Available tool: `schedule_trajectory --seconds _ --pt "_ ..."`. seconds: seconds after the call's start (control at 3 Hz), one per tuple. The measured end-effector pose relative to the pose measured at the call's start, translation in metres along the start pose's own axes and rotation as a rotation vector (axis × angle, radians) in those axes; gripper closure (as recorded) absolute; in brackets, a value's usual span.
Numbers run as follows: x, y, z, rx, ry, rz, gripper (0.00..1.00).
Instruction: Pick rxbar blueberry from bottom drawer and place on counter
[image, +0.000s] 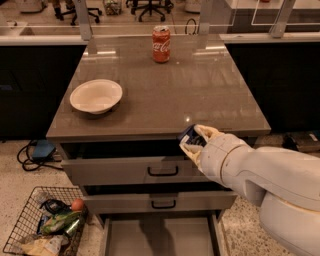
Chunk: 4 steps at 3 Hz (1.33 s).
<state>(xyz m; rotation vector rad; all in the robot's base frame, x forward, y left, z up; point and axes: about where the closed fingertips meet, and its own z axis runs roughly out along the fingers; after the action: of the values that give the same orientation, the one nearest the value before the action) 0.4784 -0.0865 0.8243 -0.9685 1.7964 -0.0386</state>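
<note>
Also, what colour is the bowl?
The bowl is cream white, camera view; the pincer holds the rxbar blueberry at the front edge of the counter.

hand (194, 141) — clamped on rxbar blueberry (186, 134) | at counter (165, 90) front edge | bottom drawer (160, 237) — pulled open

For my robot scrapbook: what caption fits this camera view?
Robot hand holds the rxbar blueberry at the counter edge, above the open bottom drawer.
</note>
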Motion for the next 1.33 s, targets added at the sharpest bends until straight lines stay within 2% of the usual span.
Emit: schedule_trajectory --seconds 0.33,0.67,1.33 --pt "-0.021 -0.016 -0.003 0.049 -0.011 -0.013 1.0" --pt "-0.045 -0.03 0.005 0.076 -0.027 -0.032 1.0" --pt "-0.085 -0.057 0.057 0.067 -0.069 -0.023 1.0"
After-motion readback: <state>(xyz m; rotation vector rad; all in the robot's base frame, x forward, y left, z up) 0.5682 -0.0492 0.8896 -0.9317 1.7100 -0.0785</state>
